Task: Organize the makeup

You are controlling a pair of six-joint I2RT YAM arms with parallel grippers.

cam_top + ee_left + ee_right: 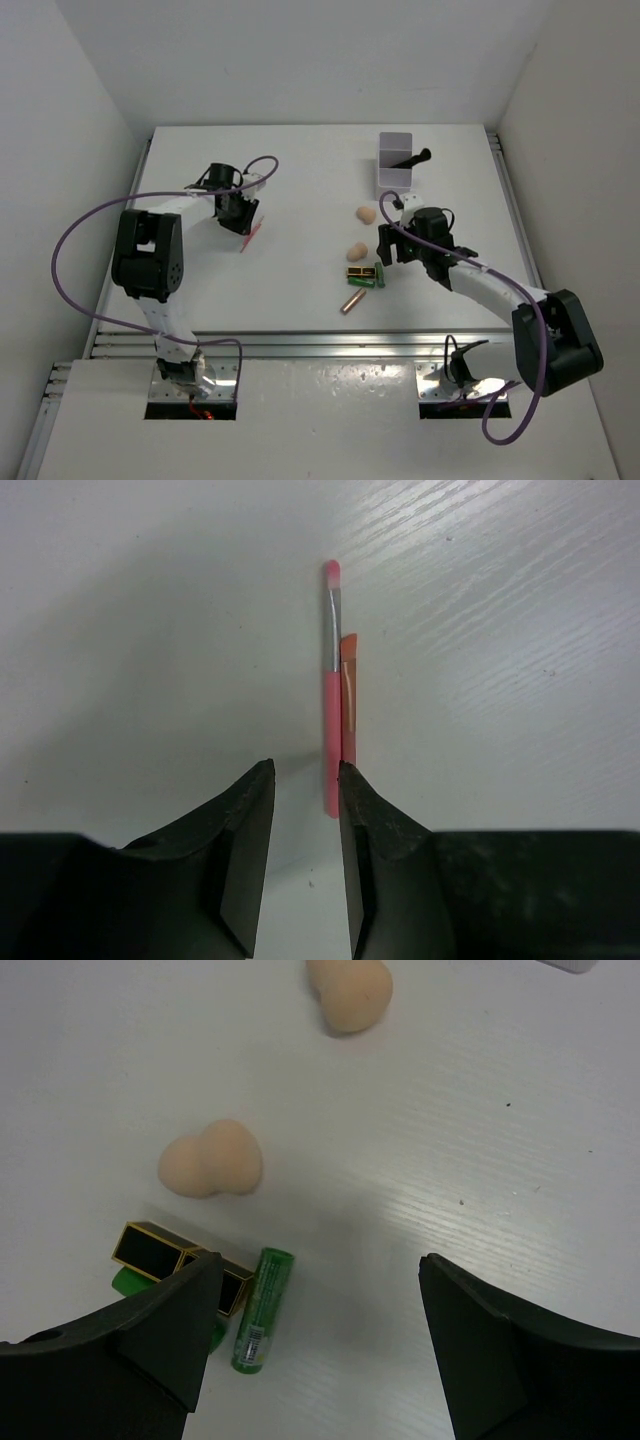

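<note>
**On the table: makeup mostly loose, both grippers being lined up over items**

On the left part of the table (300,170), the left gripper (305,775) is being held low over two makeup brushes lying side by side and touching: a pink brush (331,680) and a shorter red brush (349,705). Its jaws are being held slightly apart, with nothing pinched. The near end of the pink brush is being framed just inside the gap, against one finger. The gap is set across the brush, so a squeeze on its width is probably being prepared. Risk: the red brush may be dragged along, since the two are touching.

To the right, the right gripper (320,1265) is being hovered above the tubes with its jaws spread wide and empty. A gold-black tube (165,1255) and a green tube (263,1310) are lying together under one finger. The near sponge (212,1160) and far sponge (350,990) are lying just beyond them. A copper tube (352,302) is lying apart, nearer the arm bases. The wide spread is likely being used for clearance; which item is being targeted cannot be told.

At the far edge, a black brush (412,159) is being held by the box (397,182), its end poking over the rim. Judged from this, sorting is being done early on.
</note>
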